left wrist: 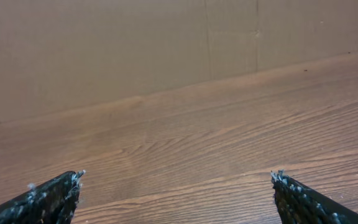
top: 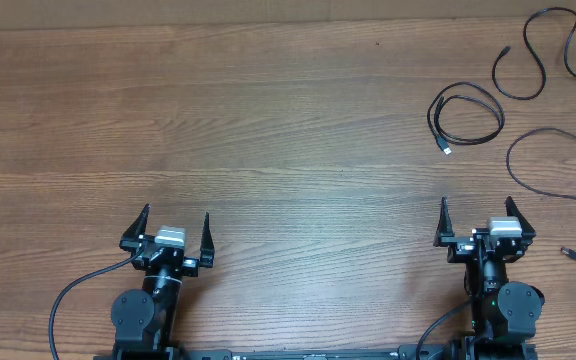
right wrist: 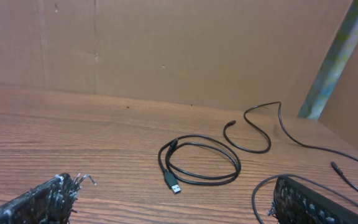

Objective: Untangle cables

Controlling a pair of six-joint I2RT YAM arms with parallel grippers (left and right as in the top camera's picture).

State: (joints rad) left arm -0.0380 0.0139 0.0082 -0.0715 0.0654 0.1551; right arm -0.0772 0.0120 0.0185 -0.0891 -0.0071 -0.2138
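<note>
Left hand (top: pixel 176 213): wide, empty
Right hand (top: pixel 478 202): wide, empty
Cables (right wrist: pixel 257 151): apart on counter (top: pixel 268 120)
Advice: pinch coil (right wrist: pixel 197 178) mid-loop, not plug (right wrist: pixel 173 185)

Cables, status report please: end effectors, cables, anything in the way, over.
Left end effector open, empty. Right end effector open, empty. Cables ahead of the right one, none held, one looped. Nothing in the way.
</note>
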